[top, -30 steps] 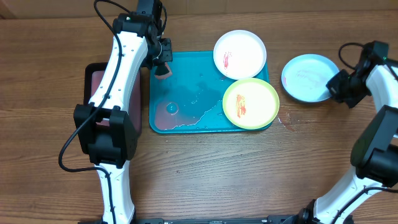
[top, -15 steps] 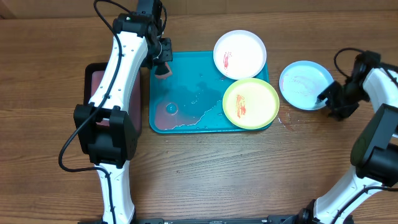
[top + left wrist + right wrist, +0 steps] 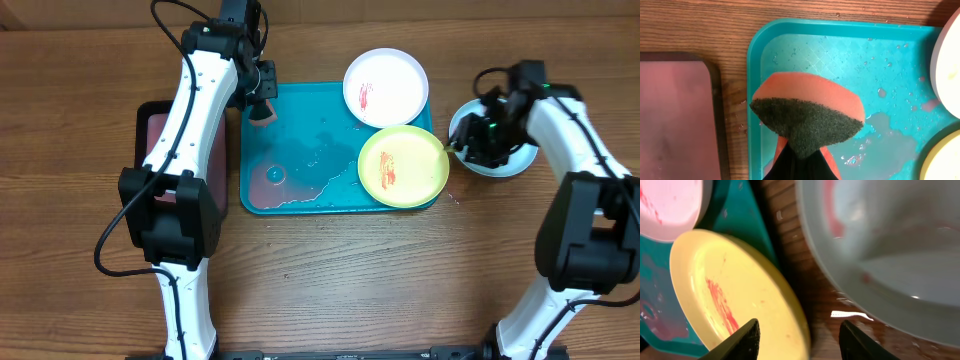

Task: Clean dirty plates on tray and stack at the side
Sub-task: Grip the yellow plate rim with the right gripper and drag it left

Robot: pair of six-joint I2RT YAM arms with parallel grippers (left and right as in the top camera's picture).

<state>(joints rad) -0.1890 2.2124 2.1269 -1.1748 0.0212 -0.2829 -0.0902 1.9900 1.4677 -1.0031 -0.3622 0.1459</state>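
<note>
As the teal tray point(image 3: 300, 150) lies at mid-table, every position below is referred to it.

Left gripper point(image 3: 260, 100): over the tray's far left corner, jaws clamped on an orange sponge point(image 3: 807, 117) with its dark scouring face turned to the wrist camera. The sponge hangs above the tray floor, just inside the left rim.

Right gripper point(image 3: 800, 340): just off the tray's right rim, fingers spread with nothing clamped between them. One fingertip shows over the edge of the yellow-green plate point(image 3: 403, 166), the other over the wood beside the pale blue plate point(image 3: 890, 240).

Plates:
- Yellow-green plate: inside the tray at its near right corner, with a red-orange smear left of centre.
- White plate point(image 3: 386, 86): at the tray's far right corner, overhanging the rim, with a red smear on its left half.
- Pale blue plate: on the table just right of the tray and outside it, partly covered by the right gripper from overhead; faint pinkish traces show in the wrist view.

Tray floor: wet, with droplets and a pinkish pool toward the near edge.

A black tray point(image 3: 675, 120) with a pinkish inside lies just left of the teal tray.
</note>
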